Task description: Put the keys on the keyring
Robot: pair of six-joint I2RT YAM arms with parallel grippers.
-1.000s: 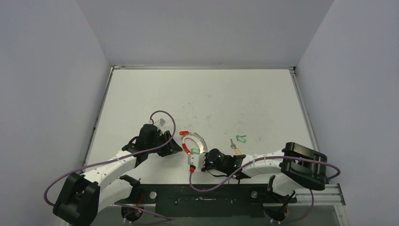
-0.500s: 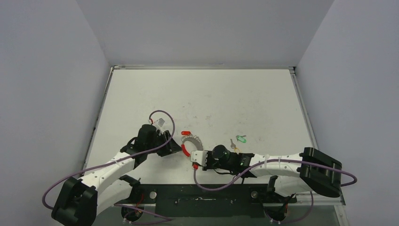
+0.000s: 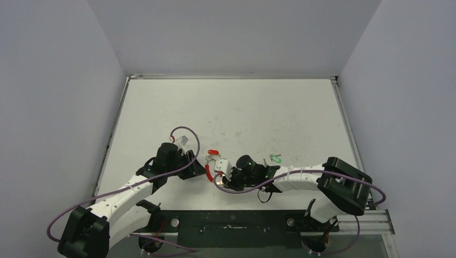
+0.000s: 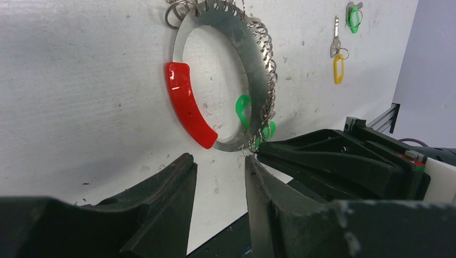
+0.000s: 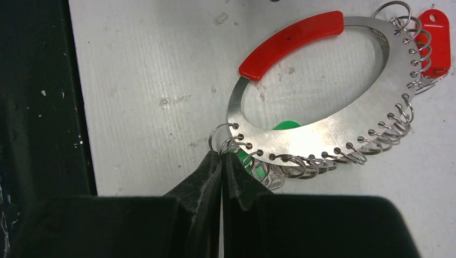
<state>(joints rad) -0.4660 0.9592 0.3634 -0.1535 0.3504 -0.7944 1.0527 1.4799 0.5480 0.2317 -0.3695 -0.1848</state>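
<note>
The keyring [image 5: 322, 134] is a flat silver hoop with a red plastic segment [image 5: 290, 43] and several small split rings along its rim. It lies on the table [image 5: 150, 64]. My right gripper [image 5: 221, 156] is shut, its tips pinching one small ring at the hoop's near end. A green key [image 5: 285, 125] lies under the hoop and a red key [image 5: 433, 32] hangs at its far end. My left gripper [image 4: 220, 161] stands open just short of the keyring [image 4: 253, 48], with nothing between its fingers. A loose green key [image 4: 353, 15] and a yellow key [image 4: 338, 67] lie further off.
From above, both grippers meet near the table's front middle, the left gripper [image 3: 202, 170] facing the right gripper [image 3: 214, 170]. The loose green key [image 3: 276, 158] lies right of them. A black base rail [image 3: 236, 228] runs along the near edge. Grey walls [image 3: 59, 107] enclose the table.
My right gripper has swung up and to the left, and the keyring has shifted a little left toward the left gripper. The left arm has barely moved.
</note>
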